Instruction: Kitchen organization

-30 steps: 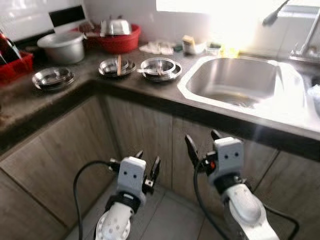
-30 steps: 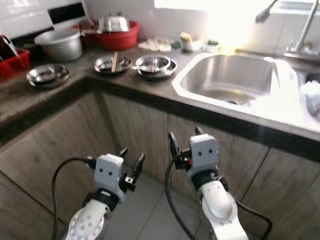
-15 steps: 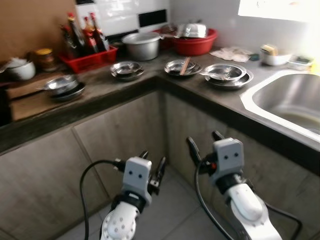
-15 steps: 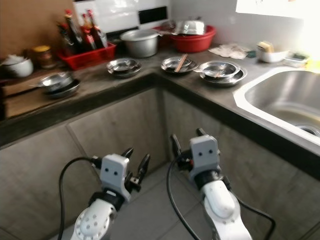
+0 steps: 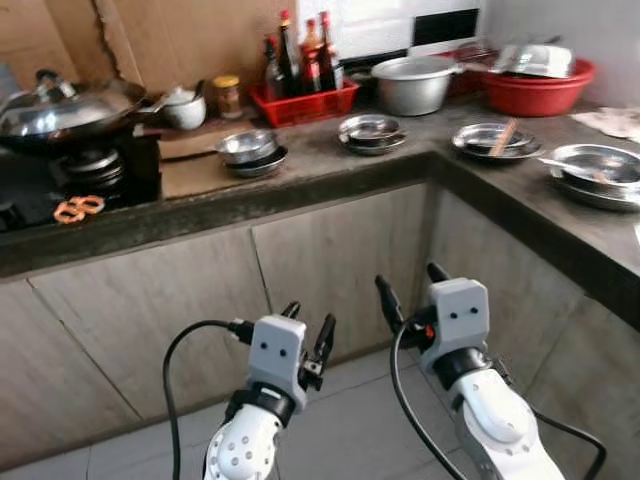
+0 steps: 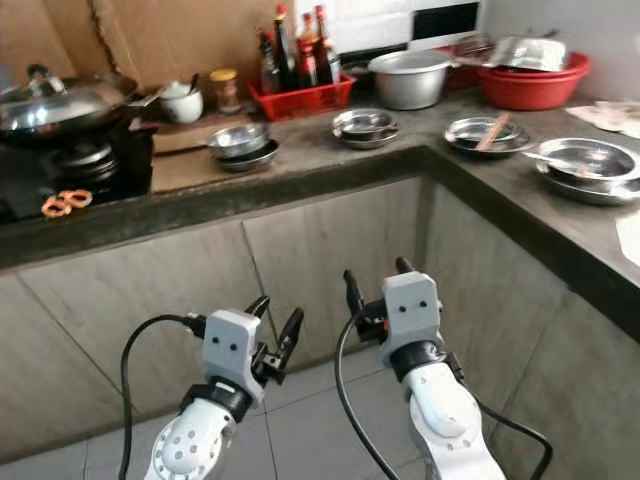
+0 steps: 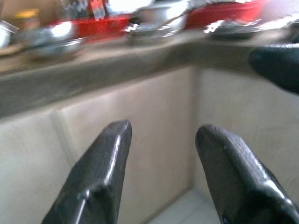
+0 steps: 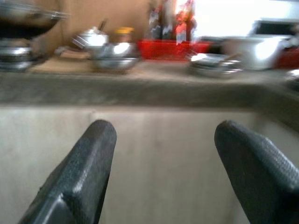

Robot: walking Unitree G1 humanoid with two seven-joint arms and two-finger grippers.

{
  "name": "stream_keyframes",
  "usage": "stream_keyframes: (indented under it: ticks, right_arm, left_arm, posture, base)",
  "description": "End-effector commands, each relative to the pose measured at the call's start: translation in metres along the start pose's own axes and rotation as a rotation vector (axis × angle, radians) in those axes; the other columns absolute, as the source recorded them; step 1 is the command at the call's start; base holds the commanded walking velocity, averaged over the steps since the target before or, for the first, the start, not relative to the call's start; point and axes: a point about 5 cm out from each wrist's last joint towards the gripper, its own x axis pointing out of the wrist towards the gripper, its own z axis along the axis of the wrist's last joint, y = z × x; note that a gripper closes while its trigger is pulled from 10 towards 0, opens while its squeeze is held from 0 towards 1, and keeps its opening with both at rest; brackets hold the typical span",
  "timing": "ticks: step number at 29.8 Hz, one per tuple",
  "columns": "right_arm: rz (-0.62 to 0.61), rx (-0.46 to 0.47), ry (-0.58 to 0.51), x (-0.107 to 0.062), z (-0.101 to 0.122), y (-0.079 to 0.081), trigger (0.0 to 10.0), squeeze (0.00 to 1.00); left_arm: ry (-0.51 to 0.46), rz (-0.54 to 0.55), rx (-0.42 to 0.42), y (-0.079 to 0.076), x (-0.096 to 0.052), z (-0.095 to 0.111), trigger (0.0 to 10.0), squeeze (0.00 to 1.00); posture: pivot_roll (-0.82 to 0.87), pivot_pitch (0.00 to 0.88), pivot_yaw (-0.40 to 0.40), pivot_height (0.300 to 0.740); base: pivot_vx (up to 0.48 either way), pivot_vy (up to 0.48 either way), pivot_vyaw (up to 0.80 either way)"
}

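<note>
Steel dishes lie along an L-shaped dark counter [image 5: 300, 185]: a pair of bowls [image 5: 250, 150], a stack of plates [image 5: 370, 130], a plate with chopsticks [image 5: 492, 138] and a bowl with a spoon [image 5: 595, 170]. Both grippers hang low in front of the wooden cabinet doors [image 5: 330, 260], well below the counter's edge. My left gripper [image 5: 310, 316] is open and holds nothing. My right gripper [image 5: 406, 277] is open wider, also with nothing in it. In the left wrist view the open fingers [image 7: 107, 163] face the cabinet; in the right wrist view the fingers [image 8: 88, 154] do the same.
A wok [image 5: 65, 105] sits on the stove at the left, with a white teapot [image 5: 185, 108] and a jar [image 5: 229, 97] beside it. A red tray of bottles [image 5: 305, 95], an aluminium pot [image 5: 415, 82] and a red basin [image 5: 540, 85] stand at the back. Tiled floor [image 5: 350, 430] lies below.
The camera has swung to the left: the sink has left the picture and the stove with the wok has come in. Both grippers stay open in the same pose.
</note>
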Motion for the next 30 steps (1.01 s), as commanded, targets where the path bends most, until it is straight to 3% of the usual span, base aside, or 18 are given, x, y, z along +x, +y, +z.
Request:
stream_keyframes:
  ticks: [1, 5, 18, 27, 30]
  right_arm:
    - [-0.013, -0.003, -0.004, -0.0007, 0.0006, -0.001, 10.0, 0.0]
    - [-0.024, 0.0, -0.002, 0.0002, 0.0001, -0.0026, 10.0, 0.0]
    - [-0.016, 0.002, -0.015, 0.0024, 0.0013, -0.0028, 10.0, 0.0]
    - [-0.01, -0.012, -0.02, 0.0041, 0.0016, -0.0016, 10.0, 0.0]
    - [-0.036, -0.011, -0.016, 0.0055, 0.001, -0.0082, 10.0, 0.0]
  left_arm:
    - [0.004, 0.003, 0.0, -0.0003, -0.0001, 0.0004, 10.0, 0.0]
    - [0.005, 0.003, -0.002, -0.0006, -0.0001, 0.0001, 10.0, 0.0]
    - [0.008, 0.007, -0.004, 0.0, -0.0005, -0.0002, 10.0, 0.0]
    - [0.011, 0.005, -0.003, 0.0002, -0.0008, -0.0006, 10.0, 0.0]
    - [0.015, 0.003, -0.005, 0.0002, -0.0009, -0.0013, 10.0, 0.0]
  posture:
    - [0.06, 0.033, 0.021, 0.74]
    - [0.06, 0.034, 0.02, 0.74]
    - [0.06, 0.035, 0.019, 0.74]
    - [0.06, 0.034, 0.02, 0.74]
    - [0.06, 0.036, 0.02, 0.74]
  base:
    - [0.289, 0.0, 0.8]
    - [0.292, 0.0, 0.77]
    - [0.305, 0.0, 0.0]
    - [0.311, 0.0, 0.8]
    - [0.311, 0.0, 0.0]
